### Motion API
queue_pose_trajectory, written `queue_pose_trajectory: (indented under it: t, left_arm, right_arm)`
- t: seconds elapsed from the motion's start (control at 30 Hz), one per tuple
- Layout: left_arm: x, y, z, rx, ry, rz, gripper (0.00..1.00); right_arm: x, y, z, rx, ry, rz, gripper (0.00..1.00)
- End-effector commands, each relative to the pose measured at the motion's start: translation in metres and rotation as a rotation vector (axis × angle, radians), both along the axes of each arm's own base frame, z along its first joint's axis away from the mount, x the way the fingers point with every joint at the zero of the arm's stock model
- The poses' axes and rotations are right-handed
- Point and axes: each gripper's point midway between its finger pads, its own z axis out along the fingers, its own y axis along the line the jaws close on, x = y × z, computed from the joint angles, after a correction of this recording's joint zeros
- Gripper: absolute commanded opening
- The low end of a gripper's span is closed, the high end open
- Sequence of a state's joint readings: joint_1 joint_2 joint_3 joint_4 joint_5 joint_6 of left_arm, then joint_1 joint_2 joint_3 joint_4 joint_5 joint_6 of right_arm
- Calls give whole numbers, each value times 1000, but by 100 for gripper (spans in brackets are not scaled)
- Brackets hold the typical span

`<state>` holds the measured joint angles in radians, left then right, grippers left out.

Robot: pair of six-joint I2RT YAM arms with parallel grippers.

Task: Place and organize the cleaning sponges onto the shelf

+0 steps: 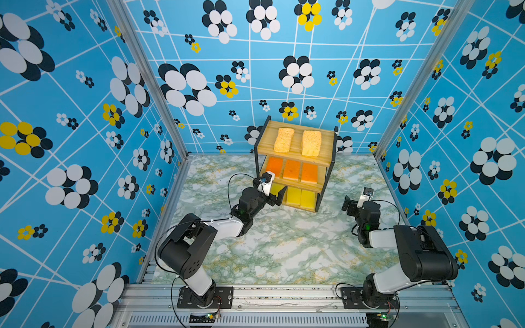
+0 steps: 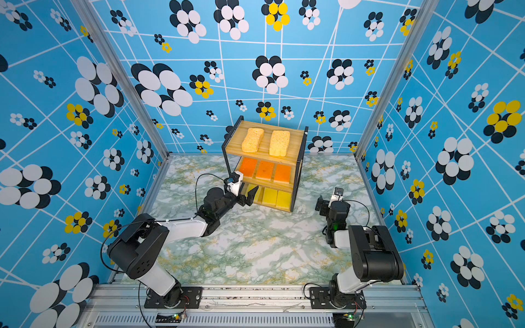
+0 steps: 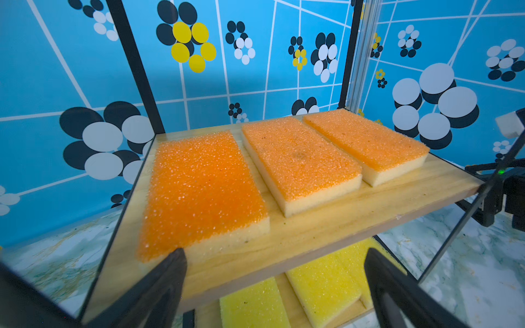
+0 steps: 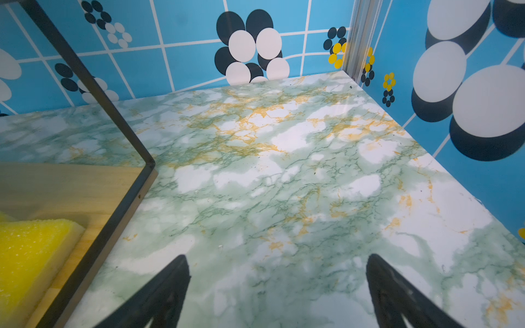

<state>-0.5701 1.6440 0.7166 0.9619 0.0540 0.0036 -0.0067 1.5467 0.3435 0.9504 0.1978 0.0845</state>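
Three orange sponges (image 3: 301, 159) lie side by side on the middle board of the shelf (image 3: 326, 224), straight ahead of the left claw (image 3: 274, 252). The yellow sponges (image 3: 321, 286) sit on the bottom board, lower down and just beyond its tips, and two tan sponges (image 1: 284, 139) sit on the top board above it. That claw's jaws stand wide apart and empty at the shelf's front corner. The right claw (image 4: 277, 257), jaws also apart and empty, hangs over the marble tabletop (image 4: 284, 170) well apart from it, past the shelf's other front corner.
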Motion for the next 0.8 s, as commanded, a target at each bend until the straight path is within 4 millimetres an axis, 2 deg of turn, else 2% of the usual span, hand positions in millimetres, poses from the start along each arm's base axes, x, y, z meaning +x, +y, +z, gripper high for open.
queue_pose_trajectory:
  t: [0.0,0.2,0.37,0.47,0.57,0.77]
  left_arm:
    - [2,0,10,-23,-26,-10,99]
    - [-18,-11,18,-12,-40,-59,99]
    - [-44,-28,28,20,-33,-129,99]
    - [-59,-29,31,37,-1,-158,99]
    - [-69,-12,30,36,34,-115,99]
    - [-73,63,21,129,66,166,99]
  right_arm:
    - [5,2,7,-18,-14,3,99]
    - [5,1,7,-18,-13,3,99]
    - [5,2,8,-18,-14,3,99]
    - [5,1,7,-18,-14,2,99]
    - [5,2,7,-18,-14,3,99]
    - [5,2,7,-18,-12,3,99]
